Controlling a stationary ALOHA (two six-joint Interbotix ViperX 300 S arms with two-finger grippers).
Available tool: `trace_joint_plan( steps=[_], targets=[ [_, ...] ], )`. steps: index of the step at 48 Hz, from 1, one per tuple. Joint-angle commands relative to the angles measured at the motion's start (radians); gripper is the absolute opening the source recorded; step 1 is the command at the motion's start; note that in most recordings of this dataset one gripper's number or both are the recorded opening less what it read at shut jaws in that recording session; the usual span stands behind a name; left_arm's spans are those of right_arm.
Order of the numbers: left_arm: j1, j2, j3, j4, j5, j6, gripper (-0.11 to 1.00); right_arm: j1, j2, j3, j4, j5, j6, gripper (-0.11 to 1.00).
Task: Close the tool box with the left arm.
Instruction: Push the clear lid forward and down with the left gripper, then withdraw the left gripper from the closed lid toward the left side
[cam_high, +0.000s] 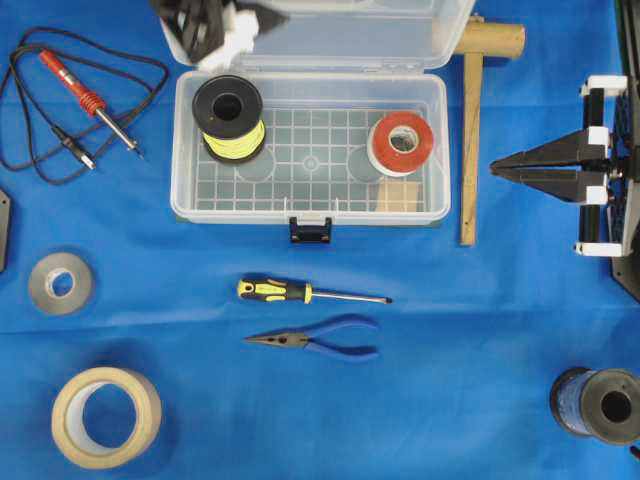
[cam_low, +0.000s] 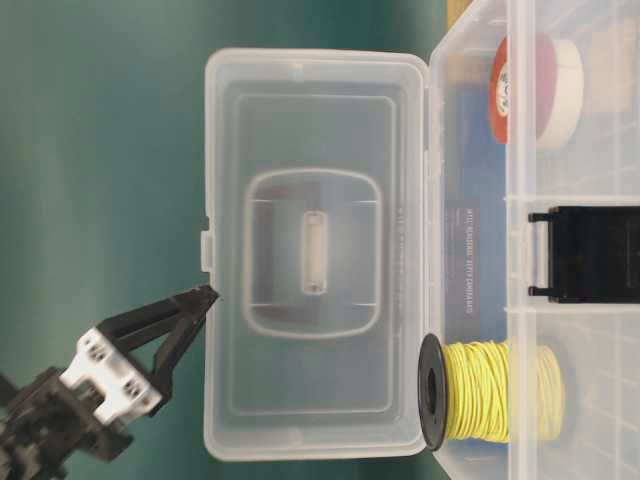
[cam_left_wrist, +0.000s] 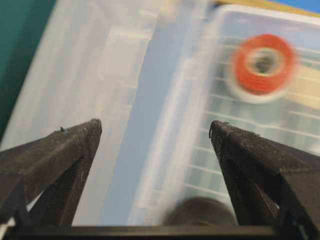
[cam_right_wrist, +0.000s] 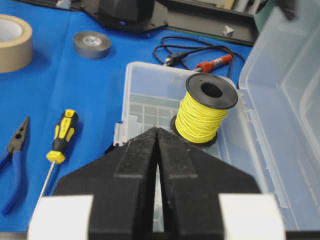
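Note:
The tool box (cam_high: 182, 150) stands open at the back middle of the blue cloth, its dark blue latch (cam_high: 310, 230) at the front. The clear lid (cam_high: 350, 35) is swung back behind the box and also shows in the table-level view (cam_low: 250, 400). Inside are a yellow wire spool (cam_high: 228, 120) and a red-and-white tape roll (cam_high: 400, 143). My left gripper (cam_high: 270, 18) is open and empty at the lid's left part; in its wrist view (cam_left_wrist: 154, 125) the jaws stand wide apart over the lid and hinge line. My right gripper (cam_high: 495, 170) is shut and empty, right of the box.
A wooden mallet (cam_high: 472, 130) lies along the box's right side. A screwdriver (cam_high: 310, 292) and blue pliers (cam_high: 320, 340) lie in front. A soldering iron (cam_high: 88, 100), grey tape (cam_high: 60, 283) and masking tape (cam_high: 107, 417) are at the left, a dark spool (cam_high: 600, 405) at the front right.

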Motion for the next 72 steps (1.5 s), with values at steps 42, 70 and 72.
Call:
trace_joint_plan(
  steps=[42,70,72],
  targets=[
    [-0.456,-0.195,0.109,-0.002,0.163,-0.270,0.91,-0.002,0.000,-0.014,-0.025,0.017,-0.003,0.00],
    [-0.411,-0.873,0.690,-0.006,-0.425,-0.160,0.91,-0.002,-0.028,-0.020,-0.025,0.012,0.000,0.00],
    [-0.411,-0.908,0.738,-0.008,-0.446,-0.160,0.91,-0.002,-0.029,-0.020,-0.025,0.011,0.000,0.00]
  ],
)
